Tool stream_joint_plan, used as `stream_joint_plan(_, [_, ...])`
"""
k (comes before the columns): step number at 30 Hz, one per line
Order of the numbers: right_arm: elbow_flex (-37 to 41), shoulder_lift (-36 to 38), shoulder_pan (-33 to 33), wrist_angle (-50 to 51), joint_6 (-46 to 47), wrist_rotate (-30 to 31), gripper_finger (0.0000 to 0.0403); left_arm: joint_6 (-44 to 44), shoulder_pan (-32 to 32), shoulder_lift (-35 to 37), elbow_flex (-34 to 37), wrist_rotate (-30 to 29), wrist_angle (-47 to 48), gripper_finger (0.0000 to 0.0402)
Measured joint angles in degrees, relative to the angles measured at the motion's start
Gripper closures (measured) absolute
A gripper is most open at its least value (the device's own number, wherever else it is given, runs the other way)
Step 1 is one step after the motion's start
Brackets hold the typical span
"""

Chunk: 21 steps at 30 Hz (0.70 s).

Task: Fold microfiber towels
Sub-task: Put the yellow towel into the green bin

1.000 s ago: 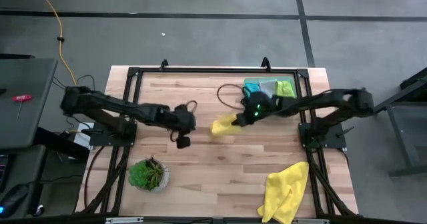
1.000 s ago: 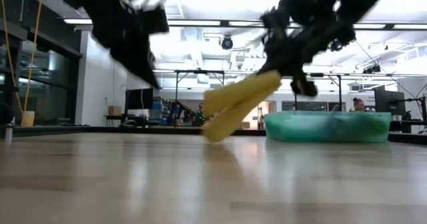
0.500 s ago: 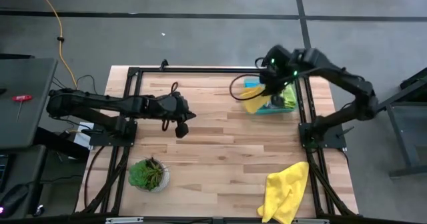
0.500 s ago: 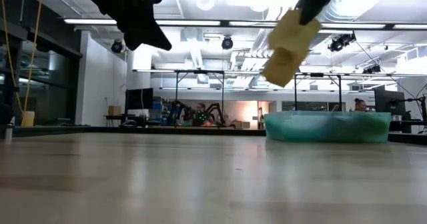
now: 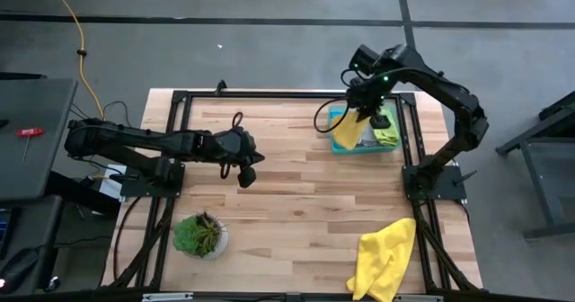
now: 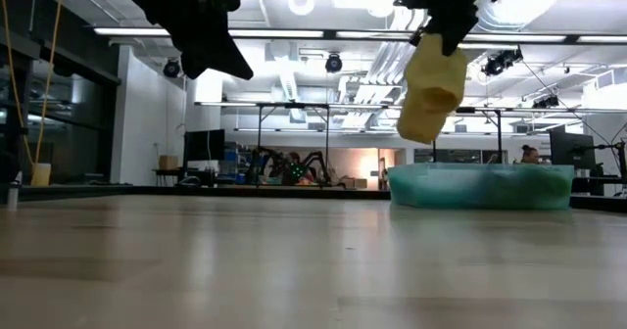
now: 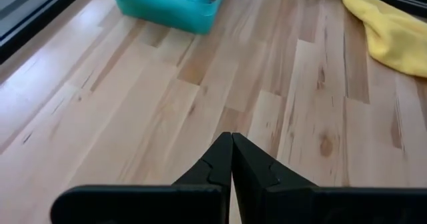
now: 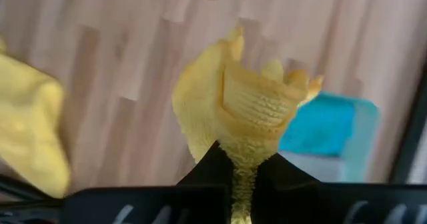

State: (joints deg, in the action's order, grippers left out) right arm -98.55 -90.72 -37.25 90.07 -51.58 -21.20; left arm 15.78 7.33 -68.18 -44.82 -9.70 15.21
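— Looking down from the high view, where is the right gripper [image 5: 363, 115]?
— Raised over the far right corner of the table [image 5: 296, 203], above the teal bin [image 5: 362, 146]. Its fingers are clamped on a folded yellow towel [image 5: 349, 131], which hangs over the bin's near-left edge. A lime green towel [image 5: 388, 137] lies in the bin.

— And the left gripper [image 5: 246, 175]?
— Hovering over the middle-left of the table, fingers pressed together, holding nothing. A second, crumpled yellow towel [image 5: 384, 257] lies at the near right corner, well apart from both grippers. A potted plant [image 5: 199, 235] stands near the front left.

— What does the low view give?
— The folded yellow towel [image 6: 431, 86] dangles from the right gripper [image 6: 449, 27], clear above the teal bin [image 6: 480, 186], not touching it. The left gripper [image 6: 211, 35] hangs high at the other side, off the table [image 6: 294, 260].

— The left wrist view?
— The left gripper's [image 7: 231, 159] two dark fingers [image 7: 217, 161] meet at their tips over bare wood. Farther off sit the teal bin [image 7: 167, 4] and the crumpled yellow towel [image 7: 393, 31].

— And the right wrist view?
— The right gripper [image 8: 241, 167] pinches the folded yellow towel [image 8: 243, 114] between its fingers [image 8: 210, 164]; the cloth bunches just past them. Below it show the teal bin [image 8: 327, 127] and, blurred at the other side, more yellow cloth [image 8: 30, 124].
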Motion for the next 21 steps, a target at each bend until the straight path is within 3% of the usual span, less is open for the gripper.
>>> stream_joint_plan(9, [0.05, 0.92, 6.39, -0.03, 5.90, -7.48, 0.0403, 0.58, 0.00, 0.00, 0.00, -1.69, -0.01, 0.0401])
stream_joint_plan(14, [4.07, 1.49, 8.65, -0.12, 6.31, 1.06, 0.0403, 0.58, 0.15, 0.00, 0.00, -3.10, -0.02, 0.0401])
stream_joint_plan(21, [18.38, 10.10, 7.02, 0.09, 4.43, 2.61, 0.0403, 0.02, 0.15, 0.00, 0.00, -3.35, -0.02, 0.0401])
